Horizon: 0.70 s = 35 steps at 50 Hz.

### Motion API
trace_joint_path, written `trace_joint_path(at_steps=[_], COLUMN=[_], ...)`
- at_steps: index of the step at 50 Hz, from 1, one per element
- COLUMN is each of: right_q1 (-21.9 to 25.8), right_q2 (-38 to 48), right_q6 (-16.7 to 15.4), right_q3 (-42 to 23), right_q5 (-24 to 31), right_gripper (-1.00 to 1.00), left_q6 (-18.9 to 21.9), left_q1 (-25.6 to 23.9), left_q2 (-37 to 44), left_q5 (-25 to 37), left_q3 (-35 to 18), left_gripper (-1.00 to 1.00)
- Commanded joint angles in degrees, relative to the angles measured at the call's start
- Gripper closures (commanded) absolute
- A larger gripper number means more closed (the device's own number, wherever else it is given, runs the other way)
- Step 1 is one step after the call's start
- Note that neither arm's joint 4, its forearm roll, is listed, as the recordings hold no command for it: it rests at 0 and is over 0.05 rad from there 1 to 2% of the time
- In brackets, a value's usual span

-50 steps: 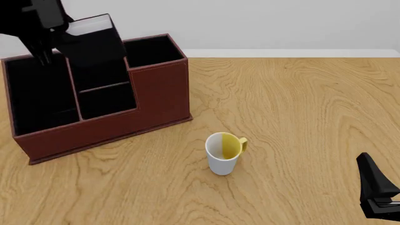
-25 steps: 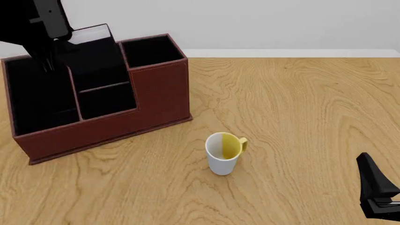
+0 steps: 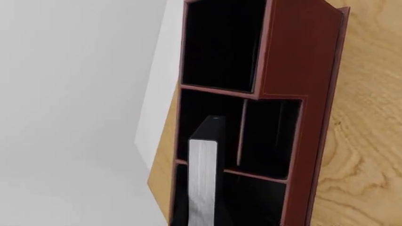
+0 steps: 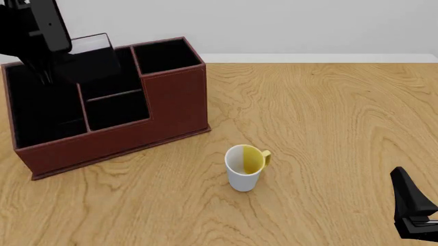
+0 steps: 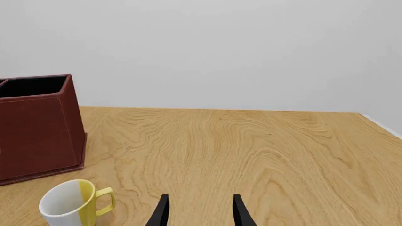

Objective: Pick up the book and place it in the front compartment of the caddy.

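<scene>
The black book (image 4: 92,57) with its white page edges (image 3: 202,174) is held by my left gripper (image 4: 56,60), which is shut on it at the far left. The book is tilted and is held above the reddish-brown caddy (image 4: 161,110), over the wall between the middle section and the long end cell. The front compartment (image 4: 116,110) lies just in front of the book and holds nothing; it also shows in the left wrist view (image 3: 270,136). My left fingers show at the bottom of the wrist view. My right gripper (image 5: 199,214) is open and empty, low at the near right (image 4: 411,207).
A white mug with a yellow inside and handle (image 4: 244,166) stands on the wooden table (image 4: 329,128) in front of the caddy's right end. The caddy's small square end cell (image 4: 164,56) and long wide end cell (image 4: 41,107) flank the middle section. A pale wall rises behind.
My left gripper has carried the book down and to the left, so it is lower but still above the caddy. The right arm and the mug have not moved.
</scene>
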Motion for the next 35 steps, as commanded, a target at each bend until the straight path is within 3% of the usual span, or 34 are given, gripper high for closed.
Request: trace_joint_path(at_steps=[1, 35], right_q1=[-0.01, 0.00], right_q2=[0.00, 0.00], right_q6=[0.00, 0.00], right_q3=[0.00, 0.00], right_q5=[0.00, 0.00], right_gripper=[-1.00, -1.00], left_q6=[1.25, 2.74], left_q1=[0.54, 0.66], left_q2=[0.10, 4.13], left_q5=[-2.88, -8.41], left_q3=[1.22, 3.11], left_gripper=[1.00, 1.00])
